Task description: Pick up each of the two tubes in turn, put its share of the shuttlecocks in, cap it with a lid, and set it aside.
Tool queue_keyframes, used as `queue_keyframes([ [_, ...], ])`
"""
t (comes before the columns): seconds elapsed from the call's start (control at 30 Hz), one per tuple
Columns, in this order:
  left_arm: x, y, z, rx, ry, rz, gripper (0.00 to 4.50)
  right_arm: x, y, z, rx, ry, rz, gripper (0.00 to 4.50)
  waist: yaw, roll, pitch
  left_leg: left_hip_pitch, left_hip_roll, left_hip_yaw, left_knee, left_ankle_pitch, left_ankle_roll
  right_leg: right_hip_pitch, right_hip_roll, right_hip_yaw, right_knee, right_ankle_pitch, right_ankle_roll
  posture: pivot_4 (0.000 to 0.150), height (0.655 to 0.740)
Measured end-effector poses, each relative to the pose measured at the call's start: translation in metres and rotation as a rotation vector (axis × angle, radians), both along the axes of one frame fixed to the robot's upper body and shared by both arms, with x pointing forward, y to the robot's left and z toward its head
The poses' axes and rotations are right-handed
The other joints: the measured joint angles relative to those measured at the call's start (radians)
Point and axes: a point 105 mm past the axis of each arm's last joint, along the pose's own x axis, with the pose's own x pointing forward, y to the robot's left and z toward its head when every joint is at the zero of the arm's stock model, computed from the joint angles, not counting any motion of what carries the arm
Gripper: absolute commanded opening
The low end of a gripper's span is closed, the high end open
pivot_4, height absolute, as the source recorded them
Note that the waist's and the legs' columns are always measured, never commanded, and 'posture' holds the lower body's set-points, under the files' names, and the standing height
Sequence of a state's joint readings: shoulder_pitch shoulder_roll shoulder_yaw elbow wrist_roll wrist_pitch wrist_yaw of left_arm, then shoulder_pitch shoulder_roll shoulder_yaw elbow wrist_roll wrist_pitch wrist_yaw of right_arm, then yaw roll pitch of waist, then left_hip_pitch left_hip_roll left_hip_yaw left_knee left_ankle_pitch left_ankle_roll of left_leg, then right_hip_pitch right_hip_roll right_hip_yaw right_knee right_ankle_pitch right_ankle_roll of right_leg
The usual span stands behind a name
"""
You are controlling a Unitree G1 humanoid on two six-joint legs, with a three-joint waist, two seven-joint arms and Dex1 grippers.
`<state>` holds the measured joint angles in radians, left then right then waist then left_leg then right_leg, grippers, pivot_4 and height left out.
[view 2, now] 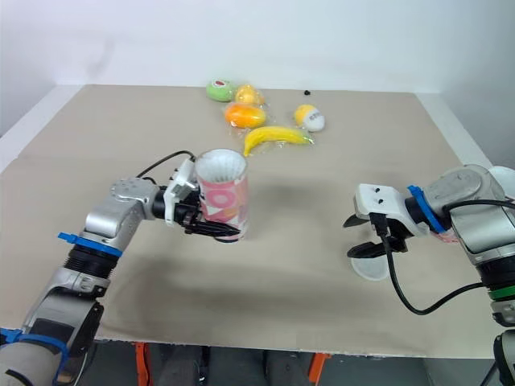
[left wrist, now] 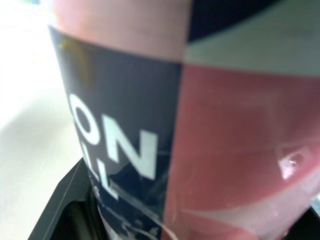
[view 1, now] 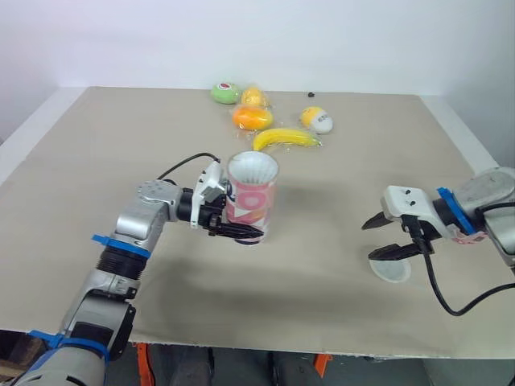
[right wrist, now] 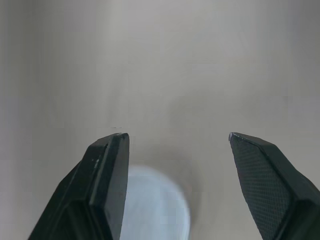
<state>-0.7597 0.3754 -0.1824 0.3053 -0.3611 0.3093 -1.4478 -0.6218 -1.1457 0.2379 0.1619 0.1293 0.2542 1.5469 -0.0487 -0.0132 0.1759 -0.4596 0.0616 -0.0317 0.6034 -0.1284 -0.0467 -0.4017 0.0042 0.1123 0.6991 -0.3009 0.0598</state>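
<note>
— Where do we have the tube (view 1: 251, 193)?

— In our left claw (view 1: 235, 229), which pinches it low on its wall, a black finger on either side. It stands upright with the open mouth on top, and we see white shuttlecocks (view 1: 252, 169) inside the rim. We judge that we hold it this way so that nothing spills and the mouth is ready for a cap. Its base hangs above the table (view 1: 96, 177).

— And our right claw (view 1: 372, 240)?

— It is spread wide and holds nothing, well apart from the tube. The lid (view 1: 391, 269) lies flat on the table just beneath it. In the right wrist view the pale disc sits between the two fingers, nearer the wrist than the tips. We read that as lining up for a pick, so capping seems to be the step in hand.

— What else is around?

— Beyond the left claw, toward the far edge, lie a banana (view 1: 286, 138), an orange fruit (view 1: 252, 117), a green one (view 1: 225, 92), a yellow one (view 1: 253, 96) and a yellow-and-white piece (view 1: 317, 119). None of these belongs to our task.

— Is anything in the way?

— Nothing lies between the right claw and the tube, so the lid's path looks open. The lid is thin and flat, so we expect its rim to be fiddly to grip. A black cable (view 1: 438, 289) loops below our right wrist, close to the lid, and might brush it.
</note>
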Motion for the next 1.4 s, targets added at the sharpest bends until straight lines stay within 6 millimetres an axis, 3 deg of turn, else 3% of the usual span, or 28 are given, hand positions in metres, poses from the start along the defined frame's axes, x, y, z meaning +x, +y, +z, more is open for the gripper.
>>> queue_keyframes([
  [0.23, -0.002, -0.017, -0.021, 0.005, 0.016, -0.008, 3.00, 0.005, -0.026, -0.012, -0.029, 0.029, -0.095, 3.45, 0.001, 0.000, 0.000, 0.001, -0.001, 0.000, 0.000, 0.002, 0.000, 0.002, 0.000, 0.001, 0.000, 0.001, 0.001, 0.150, 0.7400],
  [0.6, 0.000, -0.030, -0.049, 0.047, 0.024, -0.002, 3.00, 0.012, -0.039, -0.028, -0.066, 0.065, -0.147, 3.45, 0.001, 0.000, 0.000, 0.001, -0.003, 0.000, 0.000, 0.002, 0.000, 0.002, -0.002, 0.001, 0.000, 0.002, 0.000, 0.150, 0.7400],
  [0.63, 0.000, -0.030, -0.049, 0.047, 0.021, -0.002, 3.00, 0.012, -0.040, -0.029, -0.069, 0.065, -0.148, 2.92, 0.001, 0.000, 0.000, 0.001, -0.003, 0.000, 0.000, 0.002, 0.000, 0.002, -0.002, 0.001, 0.000, 0.002, 0.000, 0.150, 0.7400],
  [0.67, 0.001, -0.031, -0.051, 0.043, 0.011, 0.000, 3.00, 0.012, -0.042, -0.029, -0.072, 0.065, -0.149, 2.77, 0.001, 0.000, 0.000, 0.003, -0.004, 0.000, 0.000, 0.001, 0.000, 0.004, -0.003, 0.001, 0.000, 0.002, 0.000, 0.150, 0.7400],
  [0.9, 0.002, -0.034, -0.063, -0.001, -0.024, 0.014, 3.00, 0.010, -0.040, -0.029, -0.071, 0.079, -0.130, 0.06, 0.001, 0.000, 0.000, 0.015, -0.010, 0.001, 0.000, 0.001, 0.000, 0.017, -0.010, 0.001, -0.001, -0.001, 0.007, 0.150, 0.7400],
  [1.17, 0.002, -0.036, -0.068, -0.013, -0.041, 0.013, 3.00, 0.009, -0.026, -0.026, -0.065, 0.056, -0.086, 0.06, 0.002, 0.001, -0.001, 0.021, -0.011, 0.000, 0.000, 0.001, 0.000, 0.025, -0.011, 0.001, -0.002, -0.002, 0.008, 0.150, 0.7400],
  [1.33, 0.003, -0.037, -0.068, -0.018, -0.037, 0.005, 3.00, 0.014, 0.012, 0.007, 0.058, -0.027, 0.005, 0.06, 0.002, 0.002, -0.001, 0.021, -0.012, 0.000, 0.000, 0.001, 0.000, 0.026, -0.012, 0.001, -0.002, -0.002, 0.009, 0.150, 0.7400],
  [1.4, 0.003, -0.037, -0.067, -0.011, -0.033, -0.003, 3.00, 0.018, 0.044, 0.054, 0.150, -0.151, 0.100, 0.06, 0.001, 0.002, -0.002, 0.021, -0.012, -0.001, 0.000, 0.001, 0.000, 0.026, -0.012, 0.000, -0.002, -0.002, 0.009, 0.150, 0.7400],
])
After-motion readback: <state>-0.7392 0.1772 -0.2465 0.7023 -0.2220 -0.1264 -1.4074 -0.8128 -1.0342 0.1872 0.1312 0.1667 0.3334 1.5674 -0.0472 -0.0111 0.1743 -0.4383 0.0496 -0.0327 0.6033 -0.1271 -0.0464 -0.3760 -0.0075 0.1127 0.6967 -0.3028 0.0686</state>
